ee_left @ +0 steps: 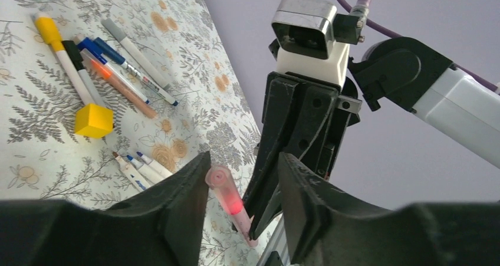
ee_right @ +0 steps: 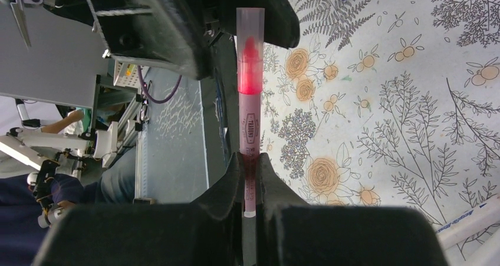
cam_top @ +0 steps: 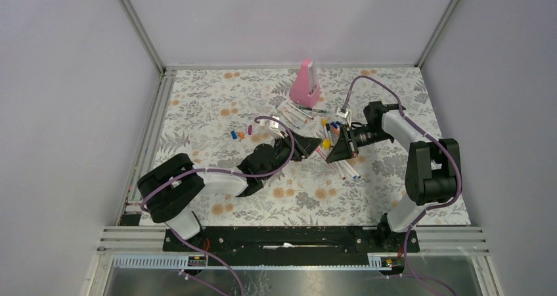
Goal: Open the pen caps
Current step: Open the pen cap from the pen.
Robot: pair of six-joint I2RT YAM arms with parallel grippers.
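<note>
One pink pen (ee_right: 250,118) is being worked, held clear of the desk (ee_right: 413,101) between the two arms. The right end effector (ee_right: 250,163) is clenched on the lower barrel, and the pen sticks straight out past its fingertips. The translucent cap (ee_right: 250,36) is on, with the red tip showing through it.

The pen's long axis runs from one end effector to the other, and the capped end points away from the right arm toward the left one. The left end effector (ee_left: 242,166) straddles the cap with its jaws part-way apart. One finger is at or near the cap and a gap shows on the other side, so the cap is not gripped.

I judge this to be the cap-grasp step. Next the left jaws need to pinch the cap squarely, then pull straight along the axis while the right holds firm. Other pens (ee_left: 127,71) lie on the desk below.
</note>
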